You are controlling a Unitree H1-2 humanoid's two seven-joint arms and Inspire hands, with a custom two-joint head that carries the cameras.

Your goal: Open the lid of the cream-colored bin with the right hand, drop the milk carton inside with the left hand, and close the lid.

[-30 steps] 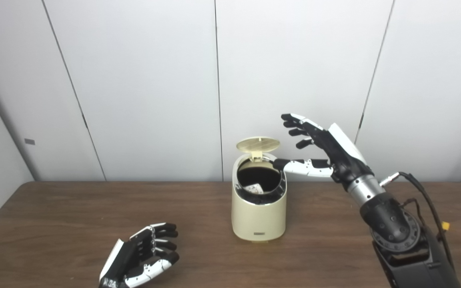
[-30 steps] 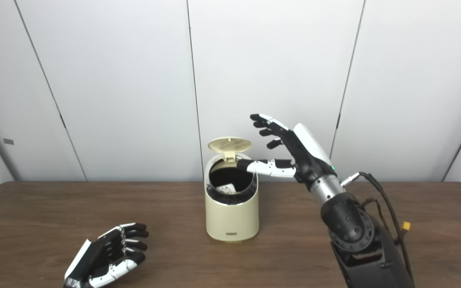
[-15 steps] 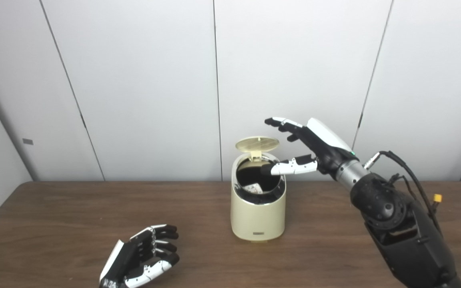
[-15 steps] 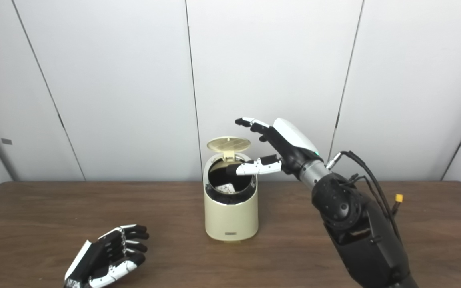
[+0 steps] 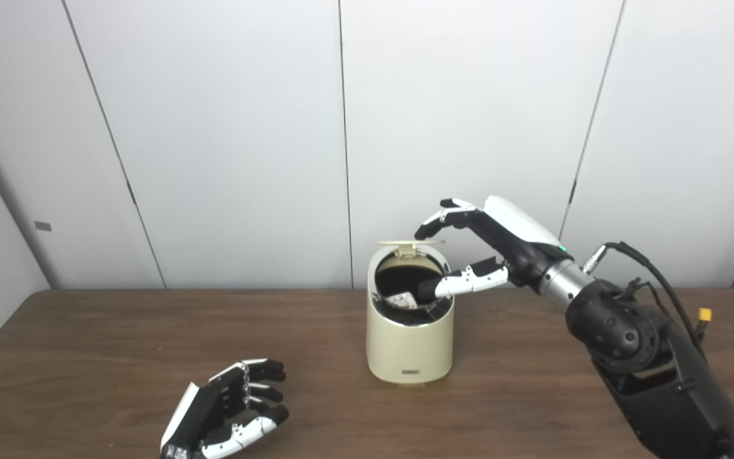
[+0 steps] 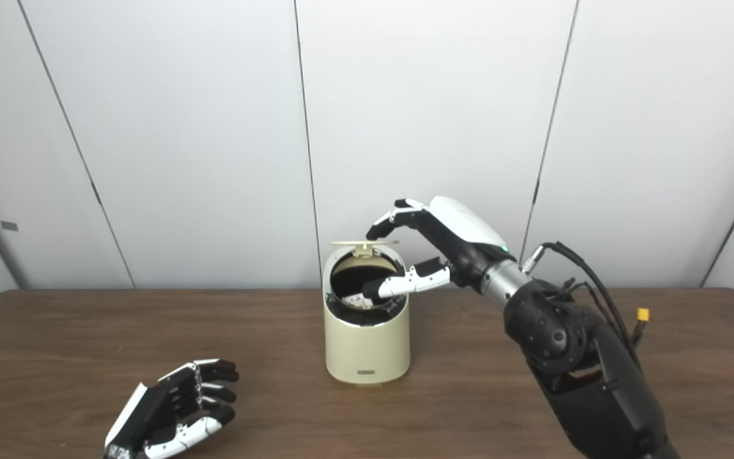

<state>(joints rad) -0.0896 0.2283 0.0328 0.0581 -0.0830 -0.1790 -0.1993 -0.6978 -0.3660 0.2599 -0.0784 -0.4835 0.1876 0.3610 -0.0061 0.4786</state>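
Standing near the middle of a dark, wood-grained table (image 5: 86, 331), the cream-colored bin (image 5: 410, 344) is a smooth, rounded plastic tub with a glossy black ring around its mouth. Its thin round lid (image 5: 409, 243) is hinged at the back and lies almost level above the opening, seen edge-on — a pale sliver with a gap beneath it. Fingertips (image 5: 427, 227) of the right hand (image 5: 491, 245) curl down onto the lid's right edge, while the white-and-black thumb reaches across the rim just below; the hand grips nothing, its fingers apart. Inside the dark cavity a scrap of white with printed marks shows — the milk carton (image 5: 401, 299), lying low against the inner wall. The right arm is black and bulky, with a bright metal wrist collar and loose black cables trailing to a small yellow connector (image 5: 702, 314). Well apart at the front left, the left hand (image 5: 227, 411) rests on the tabletop, palm facing inward, fingers loosely curled and empty. Plain pale wall panels (image 5: 227, 140) with thin dark seams stand behind.
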